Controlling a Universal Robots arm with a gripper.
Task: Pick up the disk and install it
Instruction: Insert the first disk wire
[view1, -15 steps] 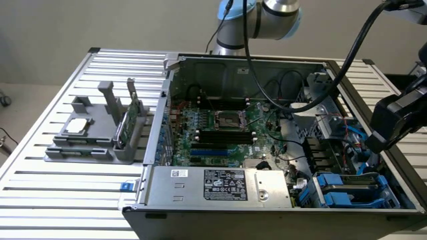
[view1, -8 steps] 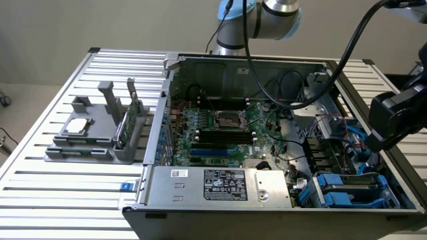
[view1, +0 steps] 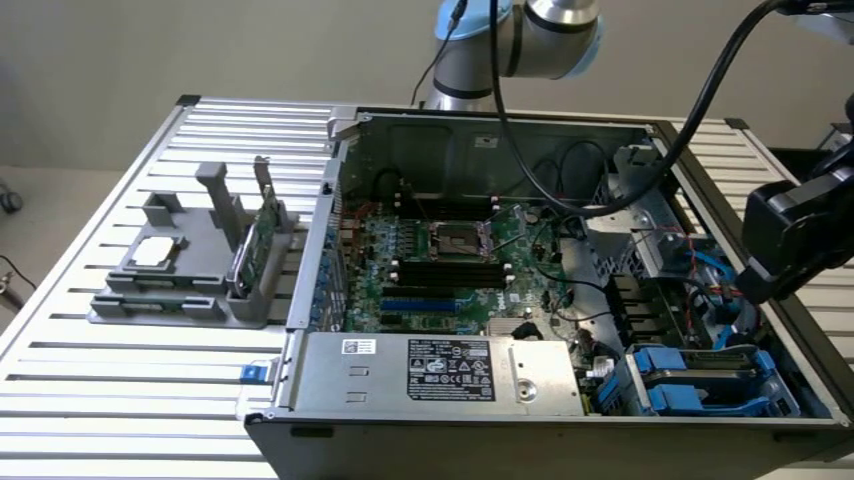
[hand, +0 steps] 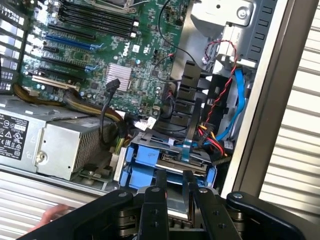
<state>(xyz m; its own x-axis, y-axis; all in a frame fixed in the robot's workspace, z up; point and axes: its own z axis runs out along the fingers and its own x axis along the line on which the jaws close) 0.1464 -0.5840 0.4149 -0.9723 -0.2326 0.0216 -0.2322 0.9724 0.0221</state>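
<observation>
Here is the open black-and-silver computer tower case (view1: 467, 445), lying on its side on the slatted aluminium table (view1: 120, 400). Its green motherboard (view1: 441, 260) faces up and a silver boxy power supply with a black-and-white label (view1: 427, 370) sits along the near wall. The silver and pale-blue robot arm (view1: 534, 30) reaches in from the far side, with a thick black cable (view1: 694, 100) looping down across the case. The black two-fingered gripper (view1: 758, 290) hangs at the exterior view's right, over the drive-bay end of the case. Below it, in the corner bay beside the power supply, lies the flat silver-grey hard disk in its blue plastic carrier (view1: 694, 375), sitting down among the other blue brackets. From the wrist camera the gripper (hand: 175, 182) points straight at that disk (hand: 172, 158). The two dark fingers (hand: 161, 185) stand a narrow way apart, and their tips line up over the disk's near edge. Something is most likely clamped between them, and the silver metal shows in the gap. Whether the tips actually touch the carrier, I can't tell. Just behind the disk, red wires (hand: 222, 100) and a flat blue data cable (hand: 235, 95) run up past the black bay frame. Over at the exterior view's left, well apart from the case, a grey plastic fixture (view1: 174, 290) holds a small square silver chip (view1: 156, 252). A thin green circuit card (view1: 263, 250) stands on edge in the same fixture.
</observation>
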